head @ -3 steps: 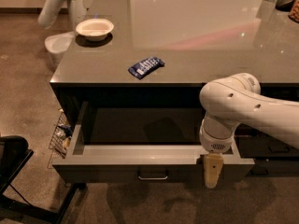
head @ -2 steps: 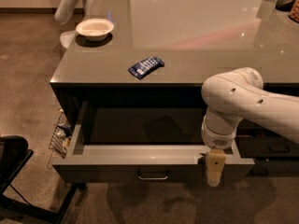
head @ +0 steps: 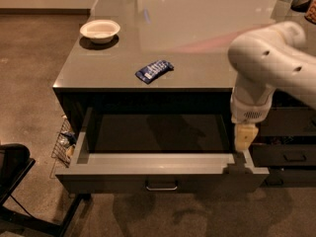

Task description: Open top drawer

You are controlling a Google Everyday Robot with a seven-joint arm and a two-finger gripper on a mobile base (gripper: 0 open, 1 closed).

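Top drawer [head: 158, 163], wide and dark grey-brown with a plain grey interior, stands well out from under the glossy grey counter [head: 207, 38].

The white arm's cream-tipped gripper [head: 245, 143] hangs at the right end of the drawer's front rim, away from the small metal bar handle [head: 161, 186]; whether it is apart or together cannot be told. The task looks nearly done. Any last pull should probably run straight and level, since a tug from one end could skew the drawer. A round white bowl [head: 100, 29] and a blue wrapped packet [head: 154, 70] lie on the counter. A wire basket [head: 63, 143] sits beside the left wall and narrower drawers [head: 292, 156] stack at the right.
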